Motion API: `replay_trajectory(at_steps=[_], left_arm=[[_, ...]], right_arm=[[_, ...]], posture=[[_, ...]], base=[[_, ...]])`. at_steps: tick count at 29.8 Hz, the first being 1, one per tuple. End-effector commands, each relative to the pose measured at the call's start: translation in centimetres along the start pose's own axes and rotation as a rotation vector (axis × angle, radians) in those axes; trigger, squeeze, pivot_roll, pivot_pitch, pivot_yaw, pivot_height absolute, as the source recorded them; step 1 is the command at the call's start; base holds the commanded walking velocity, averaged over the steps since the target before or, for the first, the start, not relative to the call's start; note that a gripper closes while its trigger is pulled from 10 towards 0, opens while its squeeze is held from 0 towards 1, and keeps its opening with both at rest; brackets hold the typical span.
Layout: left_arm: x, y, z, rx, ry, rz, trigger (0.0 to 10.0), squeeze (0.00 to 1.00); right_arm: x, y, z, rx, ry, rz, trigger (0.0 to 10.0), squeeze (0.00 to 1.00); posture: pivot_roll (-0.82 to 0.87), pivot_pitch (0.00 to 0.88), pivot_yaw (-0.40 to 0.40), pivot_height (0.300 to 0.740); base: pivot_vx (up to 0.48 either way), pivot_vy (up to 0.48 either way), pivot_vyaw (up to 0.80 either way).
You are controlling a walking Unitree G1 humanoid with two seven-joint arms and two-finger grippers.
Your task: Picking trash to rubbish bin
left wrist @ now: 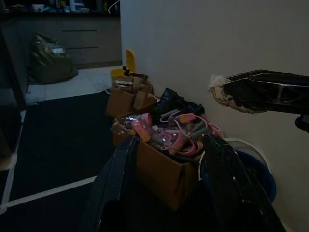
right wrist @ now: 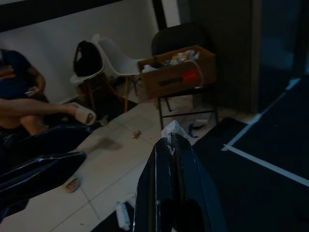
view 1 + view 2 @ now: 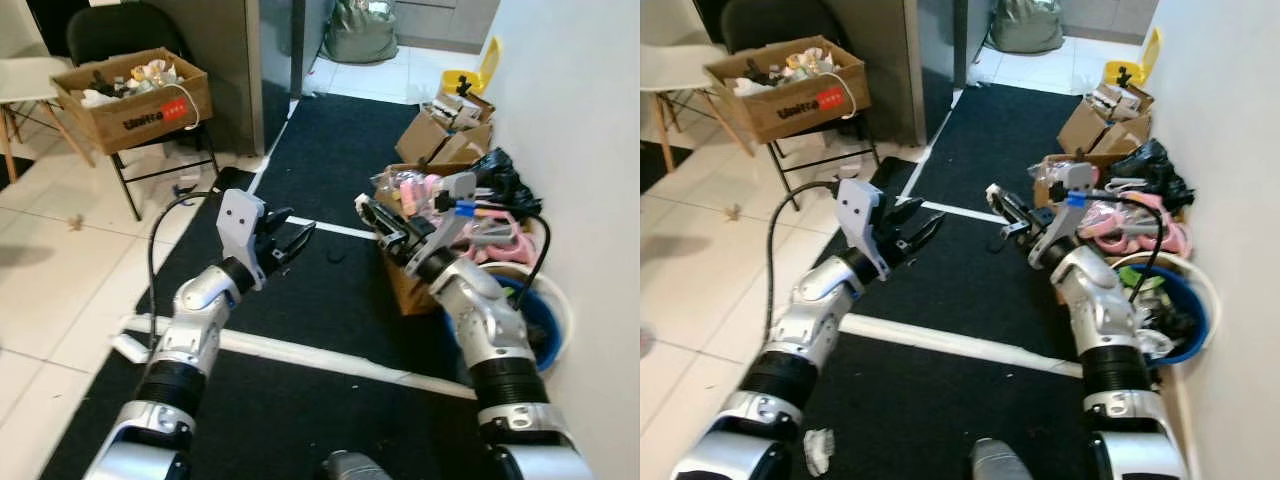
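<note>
— Floor?
— Black carpet [image 3: 330,140] crossed by white tape lines [image 3: 340,358]; pale tiles [image 3: 60,230] beyond the left gripper's outer side.
— Furniture?
— Black folding chair [image 3: 130,60] bearing a cardboard box [image 3: 135,95] of odds and ends, well ahead of the left gripper; white chair [image 3: 30,85] just beside.
— Past the right gripper?
— Plain white wall [image 3: 580,130], with open cartons [image 3: 445,130] along its foot.
— Farther off?
— Grey cabinets [image 3: 445,20], a dark sack [image 3: 360,35] on bright tiles.
— Light?
— Bright ahead, dim in both wrist views.
</note>
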State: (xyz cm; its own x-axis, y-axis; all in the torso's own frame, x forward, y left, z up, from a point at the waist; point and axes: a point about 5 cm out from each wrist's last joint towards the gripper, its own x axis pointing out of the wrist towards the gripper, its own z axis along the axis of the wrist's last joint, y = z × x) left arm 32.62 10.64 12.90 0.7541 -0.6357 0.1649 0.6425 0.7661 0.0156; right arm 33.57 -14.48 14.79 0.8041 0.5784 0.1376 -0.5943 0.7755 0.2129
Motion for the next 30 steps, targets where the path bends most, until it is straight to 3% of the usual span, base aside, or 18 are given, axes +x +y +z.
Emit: replay_trajectory(at_steps=[1,26,30], left_arm=[[-0.04,-0.17,-0.33,-0.015,0.011,-0.005,10.0,0.00],[-0.05,-0.17,-0.29,-0.013,0.009,-0.011,10.0,0.00],[-0.05,-0.18,-0.29,-0.013,0.009,-0.012,10.0,0.00]], right_arm=[[-0.13,-0.09,0.14,-0.004,-0.008,-0.002,10.0,0.00],[-0.11,-0.07,0.15,-0.007,-0.007,-0.002,10.0,0.00],[-0.09,-0.05,0.07,-0.014,0.004,-0.001,10.0,0.00]], posture=[[-0.08,0.000,0.002,0.740],[-0.08,0.000,0.002,0.740],[-0.08,0.000,0.002,0.740]], base=[[0.480,0.000,0.00],[0.480,0.000,0.00],[0.480,0.000,-0.73]])
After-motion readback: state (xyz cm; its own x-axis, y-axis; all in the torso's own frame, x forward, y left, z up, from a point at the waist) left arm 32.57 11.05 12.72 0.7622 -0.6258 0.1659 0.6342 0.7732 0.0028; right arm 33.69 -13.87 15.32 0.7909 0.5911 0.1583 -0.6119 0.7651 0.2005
